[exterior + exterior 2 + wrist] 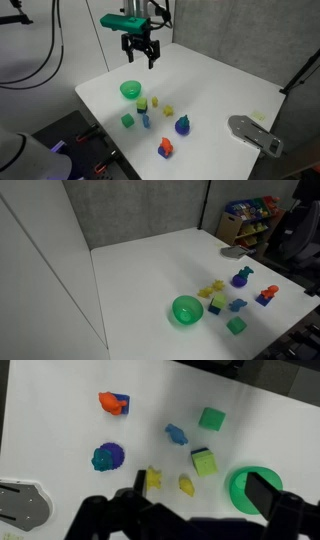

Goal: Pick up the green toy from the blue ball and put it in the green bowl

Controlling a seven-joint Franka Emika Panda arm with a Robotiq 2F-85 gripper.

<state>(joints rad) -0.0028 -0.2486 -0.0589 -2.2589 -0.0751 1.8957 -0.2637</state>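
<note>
The blue ball (pixel 183 127) lies on the white table (pixel 230 85) with the tiny green toy (pixel 185 119) on top of it. Both also show in the wrist view, the ball (pixel 112 456) with the toy (pixel 100 461) on it, and in an exterior view (pixel 241 279). The green bowl (pixel 131 90) (pixel 187 310) (pixel 246 488) stands empty a few blocks away. My gripper (pixel 140 55) (pixel 197 500) is open and empty, high above the table near the bowl and well away from the ball.
Between bowl and ball lie a green cube (pixel 128 120), a yellow-and-green block (pixel 142 104), a small blue toy (pixel 146 121) and two yellow pieces (pixel 153 478). An orange-and-blue toy (pixel 166 148) lies near the front edge. A grey flat object (pixel 255 133) lies beyond the ball.
</note>
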